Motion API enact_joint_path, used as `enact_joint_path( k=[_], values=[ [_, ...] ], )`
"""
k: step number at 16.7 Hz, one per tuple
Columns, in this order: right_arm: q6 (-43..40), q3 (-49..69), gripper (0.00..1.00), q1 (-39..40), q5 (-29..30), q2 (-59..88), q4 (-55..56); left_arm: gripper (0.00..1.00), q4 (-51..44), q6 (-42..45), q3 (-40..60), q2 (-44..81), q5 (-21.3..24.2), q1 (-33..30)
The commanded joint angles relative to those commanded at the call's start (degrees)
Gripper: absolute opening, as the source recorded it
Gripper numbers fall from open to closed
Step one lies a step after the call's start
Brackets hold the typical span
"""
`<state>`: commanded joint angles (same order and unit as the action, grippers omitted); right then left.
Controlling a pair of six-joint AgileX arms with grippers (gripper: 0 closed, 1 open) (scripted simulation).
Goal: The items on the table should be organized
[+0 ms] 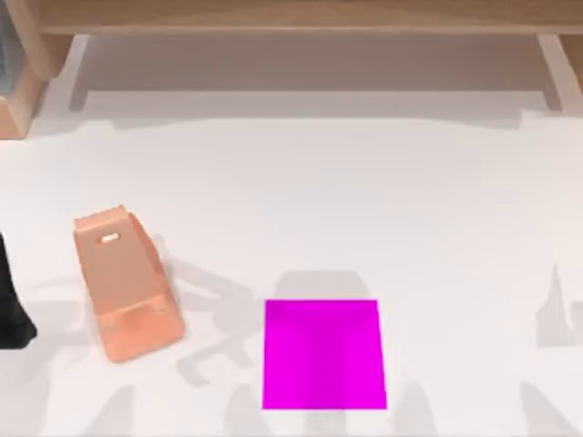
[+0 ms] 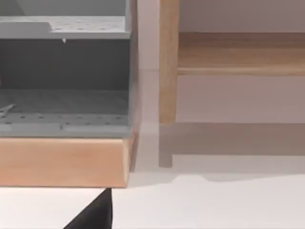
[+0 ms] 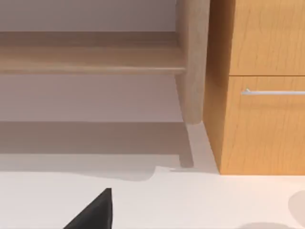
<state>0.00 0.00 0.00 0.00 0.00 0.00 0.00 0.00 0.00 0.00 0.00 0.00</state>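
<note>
Jaws — you cannot tell their state; you are facing the shelf (image 2: 228,52), so be scanning the table (image 1: 364,200) near the stand (image 1: 123,282) and pad (image 1: 323,355).

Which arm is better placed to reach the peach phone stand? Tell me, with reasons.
Left, probably. The phone stand lies on the table's left side, with the left arm close beside it at that edge; the magenta pad lies further right.

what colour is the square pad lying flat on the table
Bright magenta, plain with no pattern. The square pad shows best in the top view.
</note>
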Motion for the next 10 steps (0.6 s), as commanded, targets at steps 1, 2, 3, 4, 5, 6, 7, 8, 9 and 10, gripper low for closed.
enact_joint_path(
  k=[1, 2, 3, 4, 5, 6, 7, 8, 9, 10],
  values=[
    [0.0, 0.0, 1.0, 0.0, 0.0, 0.0, 0.0, 1.0, 0.0, 0.0, 0.0, 0.0, 0.0, 0.0],
    [0.0, 0.0, 1.0, 0.0, 0.0, 0.0, 0.0, 1.0, 0.0, 0.0, 0.0, 0.0, 0.0, 0.0],
    [0.0, 0.0, 1.0, 0.0, 0.0, 0.0, 0.0, 1.0, -0.34, 0.44, 0.3, 0.55, 0.01, -0.01],
    [0.0, 0.0, 1.0, 0.0, 0.0, 0.0, 0.0, 1.0, -1.03, 1.35, 0.91, 1.67, 0.04, -0.01],
    [0.0, 0.0, 1.0, 0.0, 0.0, 0.0, 0.0, 1.0, -2.07, 2.72, 1.85, 3.36, 0.09, -0.01],
    [0.0, 0.0, 1.0, 0.0, 0.0, 0.0, 0.0, 1.0, -3.44, 4.57, 3.08, 5.62, 0.15, 0.0],
    [0.0, 0.0, 1.0, 0.0, 0.0, 0.0, 0.0, 1.0, -5.11, 6.9, 4.64, 8.47, 0.22, 0.04],
    [0.0, 0.0, 1.0, 0.0, 0.0, 0.0, 0.0, 1.0, -7.09, 9.78, 6.53, 11.97, 0.31, 0.11],
    [0.0, 0.0, 1.0, 0.0, 0.0, 0.0, 0.0, 1.0, -9.29, 13.11, 8.66, 15.98, 0.4, 0.2],
    [0.0, 0.0, 1.0, 0.0, 0.0, 0.0, 0.0, 1.0, -11.68, 16.85, 11.04, 20.51, 0.51, 0.32]
  ],
)
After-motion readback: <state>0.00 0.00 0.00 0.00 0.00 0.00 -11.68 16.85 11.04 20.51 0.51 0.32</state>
